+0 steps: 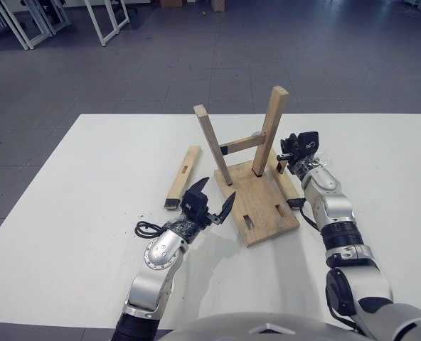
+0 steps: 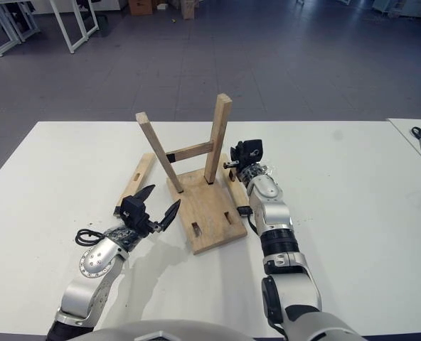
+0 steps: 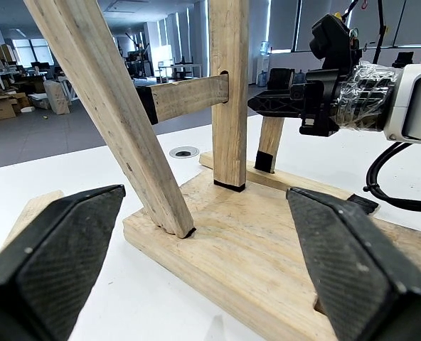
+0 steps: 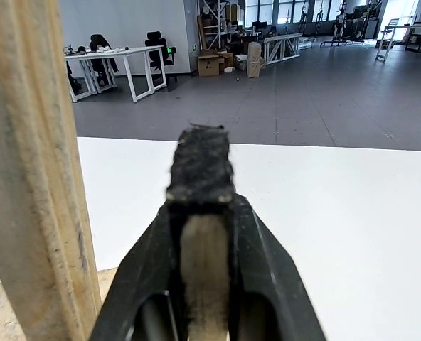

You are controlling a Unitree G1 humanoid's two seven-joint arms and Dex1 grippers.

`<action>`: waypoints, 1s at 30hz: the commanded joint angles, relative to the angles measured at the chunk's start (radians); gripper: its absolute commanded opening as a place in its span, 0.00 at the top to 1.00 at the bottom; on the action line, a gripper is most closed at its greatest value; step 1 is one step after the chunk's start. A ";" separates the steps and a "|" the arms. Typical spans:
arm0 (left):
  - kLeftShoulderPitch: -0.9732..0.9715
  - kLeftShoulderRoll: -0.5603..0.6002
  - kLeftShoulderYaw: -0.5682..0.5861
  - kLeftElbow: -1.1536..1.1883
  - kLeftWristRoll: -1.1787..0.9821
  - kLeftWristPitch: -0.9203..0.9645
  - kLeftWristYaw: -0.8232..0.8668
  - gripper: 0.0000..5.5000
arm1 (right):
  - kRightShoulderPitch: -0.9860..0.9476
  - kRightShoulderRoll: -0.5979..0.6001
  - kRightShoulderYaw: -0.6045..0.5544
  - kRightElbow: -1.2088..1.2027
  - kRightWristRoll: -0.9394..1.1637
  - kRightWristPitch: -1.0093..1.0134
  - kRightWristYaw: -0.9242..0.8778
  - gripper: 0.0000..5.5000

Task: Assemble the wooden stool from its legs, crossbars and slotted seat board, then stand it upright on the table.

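Showing seat board [image 1: 267, 209] flat on table [image 1: 89, 213], two legs [image 1: 271, 128] upright in it, joined by a crossbar [image 1: 242, 145] | loose leg [image 1: 183, 174] lying just left of board | left gripper [image 1: 219, 188] spread wide, empty, by board's near-left edge | right gripper [image 1: 287, 155] clamped on second crossbar [image 3: 269, 142], right of the legs.

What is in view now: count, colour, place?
White table: one, under everything.
Flat slotted wooden seat board: one, pale, table centre.
Upright wooden legs: two, pale, standing in the board.
Wooden crossbar: one, pale, joining them.
Loose wooden leg: one, pale, left of board.
Loose wooden piece: one, pale, board's right edge.
Short black-tipped wooden bar: one, in right tool.
Scissors: one pair, dark-handled, table's far right.
Left tool: open, beside the board.
Right tool: shut on that bar.
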 commanded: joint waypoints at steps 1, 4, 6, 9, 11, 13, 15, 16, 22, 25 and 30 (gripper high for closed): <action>0.001 0.007 0.005 -0.006 0.004 0.017 -0.001 0.23 | 0.142 -0.024 0.010 0.205 -0.058 0.072 -0.025 0.92; 0.005 0.009 0.006 -0.008 0.001 0.020 -0.003 0.23 | 0.154 -0.028 0.003 0.177 -0.048 0.064 -0.028 0.92; 0.007 0.011 0.006 -0.009 0.002 0.019 -0.005 0.23 | 0.174 -0.043 -0.011 0.054 -0.038 0.079 -0.039 0.92; 0.009 0.014 0.008 -0.009 0.004 0.018 -0.005 0.23 | 0.216 -0.068 -0.048 -0.215 -0.008 0.140 -0.059 0.92; 0.013 0.015 0.010 -0.009 0.005 0.016 -0.003 0.23 | 0.234 -0.076 -0.067 -0.347 0.004 0.178 -0.074 0.92; 0.014 0.016 0.010 -0.006 0.006 0.012 -0.003 0.23 | 0.246 -0.078 -0.078 -0.398 0.004 0.192 -0.082 0.92; 0.010 0.017 0.011 -0.002 0.006 0.010 -0.005 0.23 | 0.263 -0.079 -0.094 -0.414 0.003 0.194 -0.089 0.92; 0.008 0.018 0.013 0.001 0.006 0.009 -0.006 0.23 | 0.271 -0.078 -0.103 -0.421 0.010 0.194 -0.086 0.89; -0.002 0.018 0.015 0.008 0.008 0.007 -0.009 0.23 | 0.237 -0.075 -0.109 -0.494 0.027 0.236 -0.077 0.69; -0.001 0.017 0.016 0.005 0.008 0.009 -0.009 0.23 | 0.177 -0.086 -0.110 -0.566 0.037 0.297 -0.086 0.61; -0.003 0.015 0.014 0.006 0.011 0.010 -0.006 0.23 | 0.049 -0.099 -0.121 -0.646 0.035 0.389 -0.117 0.51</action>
